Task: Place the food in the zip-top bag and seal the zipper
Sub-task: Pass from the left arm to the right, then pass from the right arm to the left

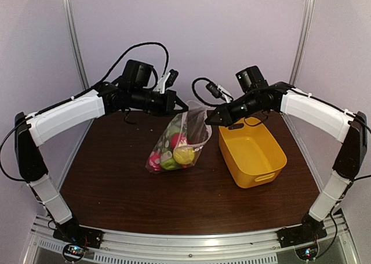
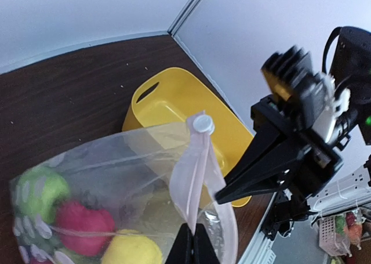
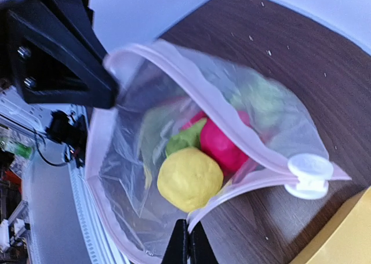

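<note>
The table (image 1: 116, 177) is carrying the yellow basket. In the top view the yellow basket (image 1: 255, 159) is sitting right of centre. The zip-top bag (image 1: 174, 133) is hanging from the grippers just beside it at the middle of the frame; I cannot tell whether the two are touching.

The bag is hanging from its mouth rather than lying flat. This is probably letting the load sink to the bottom and leaving the rim free to work on. The food (image 1: 172, 154) is resting inside the bag in its lower part. Yellow, red, pink and green pieces are showing through the dotted film, and no piece is showing on the table outside it.

The zipper (image 2: 186, 185) is not closed yet. In the right wrist view the mouth is gaping in a wide loop over the yellow and red pieces. The white slider (image 3: 310, 174) is sitting at the right-hand end of that loop.

The left pincer (image 2: 193, 243) is clenching the pale mouth strip at the bottom of its own view. The right pincer (image 3: 186, 241) is likewise pinching the rim at the bottom centre of its view, jaws fully together on the film. Gripping the rim at two places seems meant to stretch the strip taut. Judging by this, filling is done and sealing is the part remaining. The slack loop will need drawing straight before the slider can be run along it.
</note>
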